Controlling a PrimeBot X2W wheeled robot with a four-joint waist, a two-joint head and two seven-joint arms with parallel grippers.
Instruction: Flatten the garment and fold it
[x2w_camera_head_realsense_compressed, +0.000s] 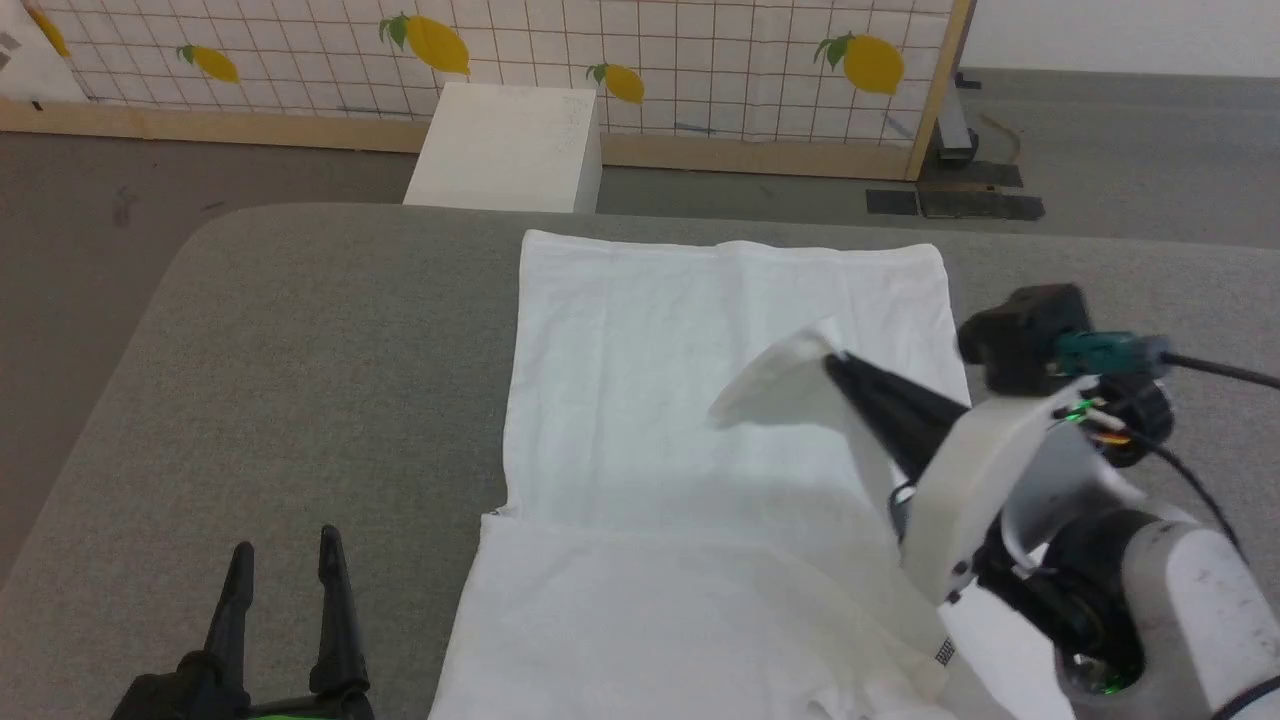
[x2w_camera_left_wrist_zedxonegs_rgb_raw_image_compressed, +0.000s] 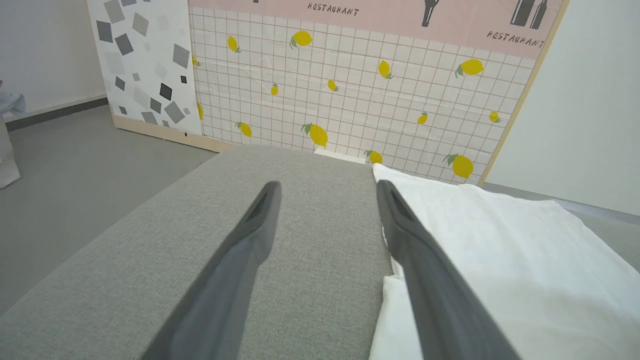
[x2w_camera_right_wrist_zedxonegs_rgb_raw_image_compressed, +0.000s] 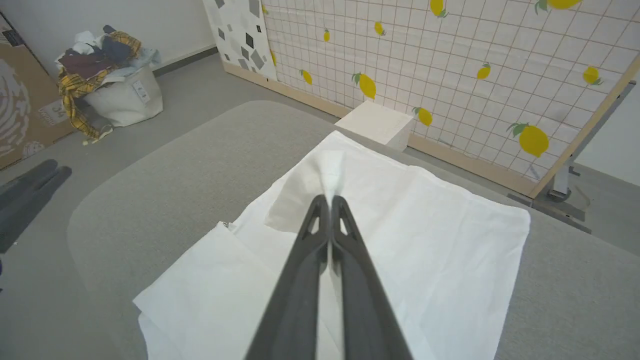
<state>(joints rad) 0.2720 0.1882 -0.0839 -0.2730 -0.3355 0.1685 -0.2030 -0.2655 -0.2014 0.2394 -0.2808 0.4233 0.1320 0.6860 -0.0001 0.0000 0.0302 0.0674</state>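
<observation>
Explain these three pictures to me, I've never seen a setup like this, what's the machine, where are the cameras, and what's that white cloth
It is a two-armed robot folding laundry. One picture looks down from its head; the other two come from cameras on each wrist, looking along the dark fingers. A white garment lies spread on a grey padded table. The right claw is shut on a piece of the garment, lifting it above the rest. The left claw is open, holding nothing, beside the garment's edge. Behind the table stands a white box.

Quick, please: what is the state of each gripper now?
Left gripper: open, holding nothing, over the grey surface.
Right gripper: fingers closed on a lifted fold of the white garment.
</observation>
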